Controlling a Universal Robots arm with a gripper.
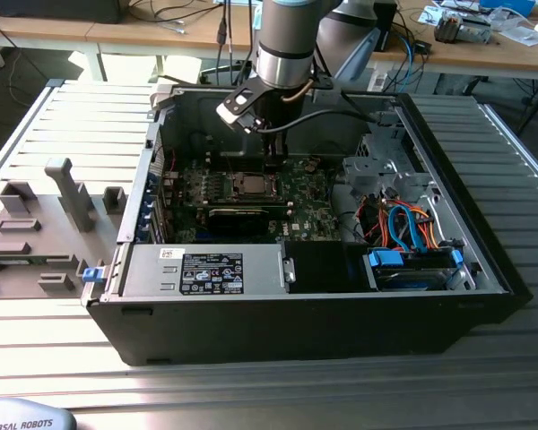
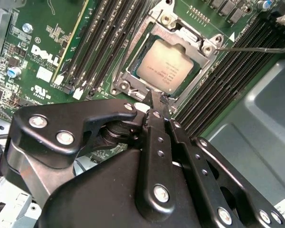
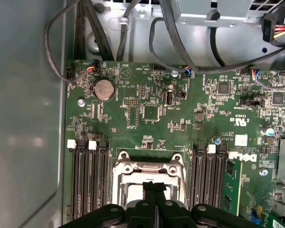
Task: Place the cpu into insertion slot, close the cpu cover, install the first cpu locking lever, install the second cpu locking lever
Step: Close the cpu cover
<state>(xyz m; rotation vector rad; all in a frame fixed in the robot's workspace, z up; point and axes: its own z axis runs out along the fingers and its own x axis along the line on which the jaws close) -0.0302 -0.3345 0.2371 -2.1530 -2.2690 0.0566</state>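
The arm (image 1: pixel 287 45) reaches down from the far side into the open computer case (image 1: pixel 251 331). Its gripper (image 1: pixel 272 159) hangs just above the motherboard (image 1: pixel 314 210), beside the socket where the cpu (image 1: pixel 249 184) lies. A black card (image 1: pixel 242 218) sits just nearer than the socket, and grey fixtures (image 1: pixel 36 224) stand on the ribbed table (image 1: pixel 54 116) at the exterior view's left.

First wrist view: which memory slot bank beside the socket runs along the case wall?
The black memory slot bank with two white end latches, bordering the plain grey metal case wall. The other bank shows one white latch, beside a green card.
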